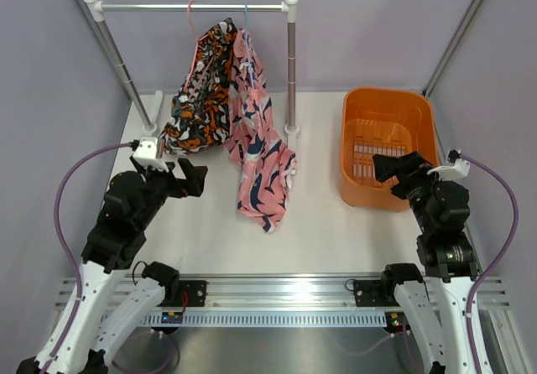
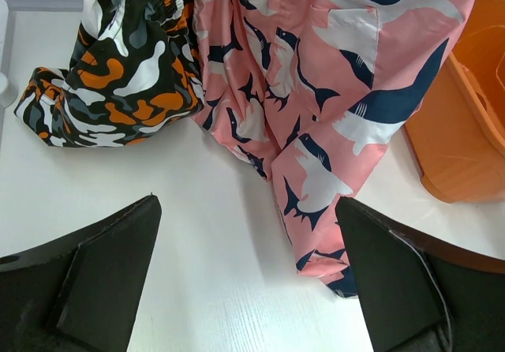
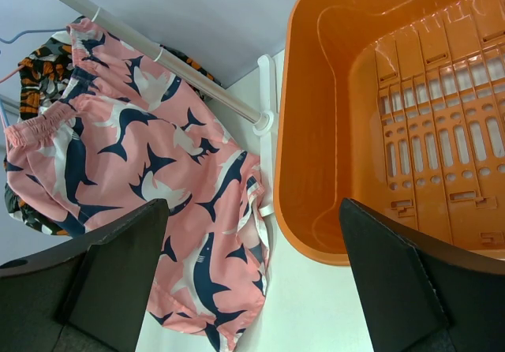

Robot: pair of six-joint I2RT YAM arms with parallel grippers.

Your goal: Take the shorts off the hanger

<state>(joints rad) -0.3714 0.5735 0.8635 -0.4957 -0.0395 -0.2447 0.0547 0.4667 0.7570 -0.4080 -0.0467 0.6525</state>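
We see our left gripper [image 1: 193, 178] [image 2: 246, 208] spread wide and holding nothing, high over the table [image 1: 336, 231], with bare tabletop between its 2 fingers [image 2: 102, 265]. From it, the black shorts [image 1: 197, 97] [image 2: 118, 60] lie at about 12 o'clock in the top view and the pink shorts [image 1: 256, 139] [image 2: 316, 91] at about 2 o'clock, both near but not touched.

Our right gripper [image 1: 388, 166] [image 3: 254, 206] is also spread and empty, poised over the near rim of the orange basket [image 1: 352, 139] [image 3: 316, 131]. The pink shorts [image 3: 142, 170] sit at its 9 o'clock, well apart.

Both shorts hang side by side from the rail [image 1: 193, 7], the black pair at the 9 o'clock side of the pink pair and touching it. A pink hanger hook [image 1: 191, 13] and a blue hanger hook [image 1: 246, 13] loop over the rail. The lower cloth of each pair rests on the table, the pink hem pooling toward 6 o'clock, just beside the right post [image 1: 291, 64] of the rack. The basket stands at 3 o'clock of that post.
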